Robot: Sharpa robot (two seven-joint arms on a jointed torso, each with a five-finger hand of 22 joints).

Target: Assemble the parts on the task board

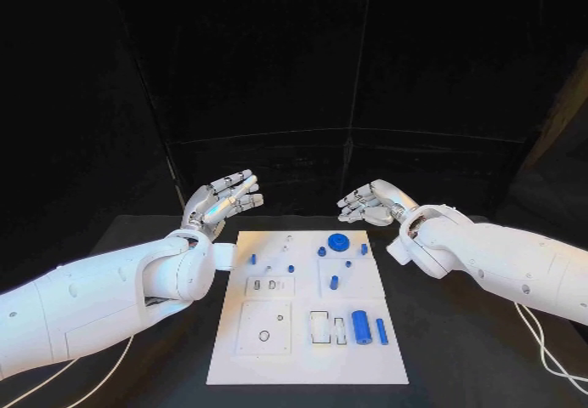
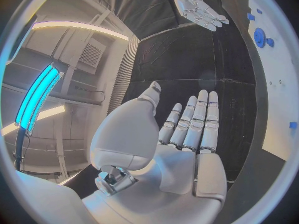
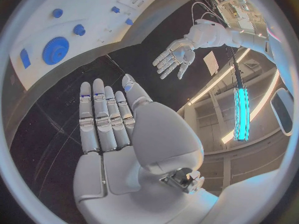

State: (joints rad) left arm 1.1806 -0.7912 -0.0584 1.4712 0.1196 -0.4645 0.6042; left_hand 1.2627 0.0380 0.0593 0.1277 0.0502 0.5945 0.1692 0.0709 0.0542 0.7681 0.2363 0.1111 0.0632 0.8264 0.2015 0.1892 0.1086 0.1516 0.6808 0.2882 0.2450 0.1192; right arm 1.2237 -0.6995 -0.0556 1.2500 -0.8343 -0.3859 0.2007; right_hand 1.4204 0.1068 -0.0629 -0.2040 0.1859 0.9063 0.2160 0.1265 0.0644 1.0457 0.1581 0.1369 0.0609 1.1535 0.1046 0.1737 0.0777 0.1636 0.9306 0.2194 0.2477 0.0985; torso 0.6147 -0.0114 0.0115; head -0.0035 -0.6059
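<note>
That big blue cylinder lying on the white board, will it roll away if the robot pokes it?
Probably, if poked from the side: the big blue cylinder is round and lies lengthwise on the flat task board. It looks like solid plastic, so likely stiff and fairly light. Its smooth surface might slip in the fingers. Both the left hand and right hand are open now, away from it.

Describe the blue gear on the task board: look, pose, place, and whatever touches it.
The blue gear is a round, toothed disc, plastic-looking, with a raised hub at its centre. It lies flat near the far edge of the white task board, among smaller blue parts. Neither hand touches it: the left hand and right hand hover beyond the board's far edge, fingers apart and holding nothing.
</note>
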